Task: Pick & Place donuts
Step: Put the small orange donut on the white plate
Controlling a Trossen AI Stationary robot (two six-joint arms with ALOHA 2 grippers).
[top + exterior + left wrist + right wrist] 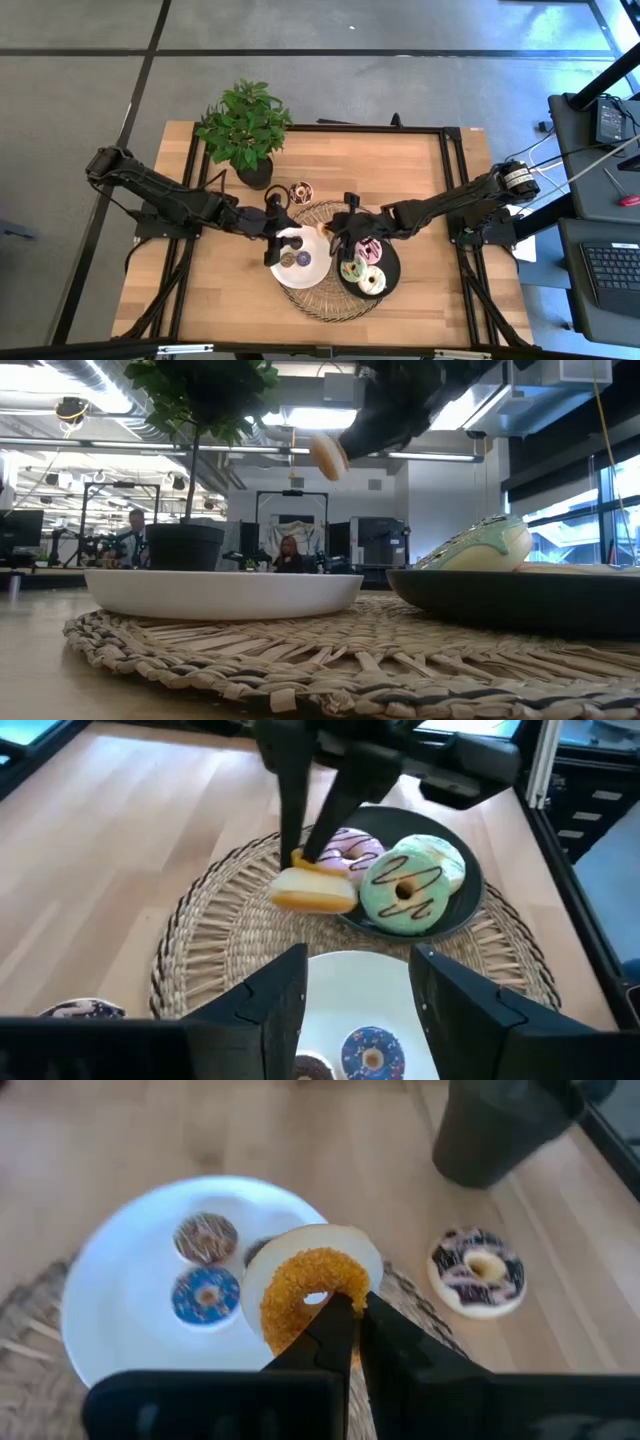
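— While the right gripper (345,1325) hung above the mat (325,292), what did it carry?

— Its fingers were pinched on an orange donut (310,1290), lifted clear of everything; from the low view it floated well above the white plate (225,592), and from the left wrist it sat between the two plates.

— And the left gripper (358,982)?

— It hovered over the white plate with its fingers spread and nothing between them.

— How much looked done?

— Hard to say which plate was the goal; the white plate held three tiny donuts, a brown one (205,1236), a blue one (206,1295) and another dark one; the black plate (392,270) held three, a pink one (350,847), a green one (412,882) and a cream one (372,282). I judged the carried donut to be heading for the white plate, since the gripper faced that way; that was only a guess.

— Anything left out?

— One dark donut with pale icing (477,1270) lay on the bare table (200,290), just beside the mat and near the plant pot (254,176); it looked untouched.

— So roughly?

— Midway by my reckoning; one donut in the air, one on the table to fetch, and perhaps the three on the black plate to move, if the white plate was the target.
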